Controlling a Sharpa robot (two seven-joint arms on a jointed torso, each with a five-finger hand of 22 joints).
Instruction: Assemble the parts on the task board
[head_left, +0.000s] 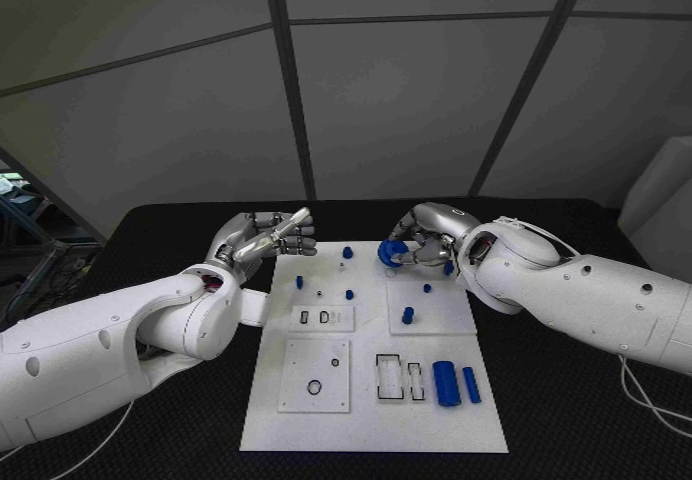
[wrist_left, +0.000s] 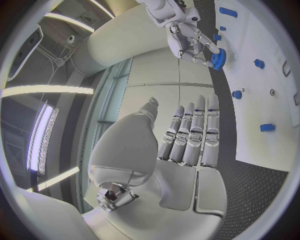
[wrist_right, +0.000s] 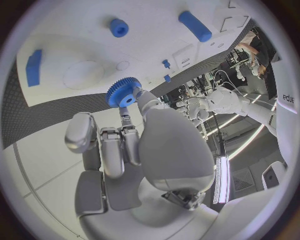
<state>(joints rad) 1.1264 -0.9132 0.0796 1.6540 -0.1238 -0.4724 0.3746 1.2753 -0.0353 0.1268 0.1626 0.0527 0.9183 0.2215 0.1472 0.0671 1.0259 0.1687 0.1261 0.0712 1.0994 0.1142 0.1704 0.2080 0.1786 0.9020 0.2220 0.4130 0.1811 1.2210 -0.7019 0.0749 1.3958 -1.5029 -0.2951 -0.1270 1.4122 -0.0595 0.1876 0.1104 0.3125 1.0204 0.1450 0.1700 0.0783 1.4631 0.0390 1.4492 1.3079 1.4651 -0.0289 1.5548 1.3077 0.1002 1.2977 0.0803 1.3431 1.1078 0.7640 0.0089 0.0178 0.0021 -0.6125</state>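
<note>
Presently, near me on the task board (head_left: 375, 420) two blue cylinders (head_left: 456, 383) lie side by side. Farther out, my right hand (head_left: 421, 240) pinches a blue gear (head_left: 389, 254) above the board's far edge; my left hand (head_left: 267, 238) hovers empty, fingers extended.

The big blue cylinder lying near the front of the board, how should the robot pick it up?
Best around its middle, probably from above. The big blue cylinder lies flat on the task board, lengthwise front to back, so fingers can close across its round sides. A thinner blue rod lies close on one side, so that gap looks tight.
</note>
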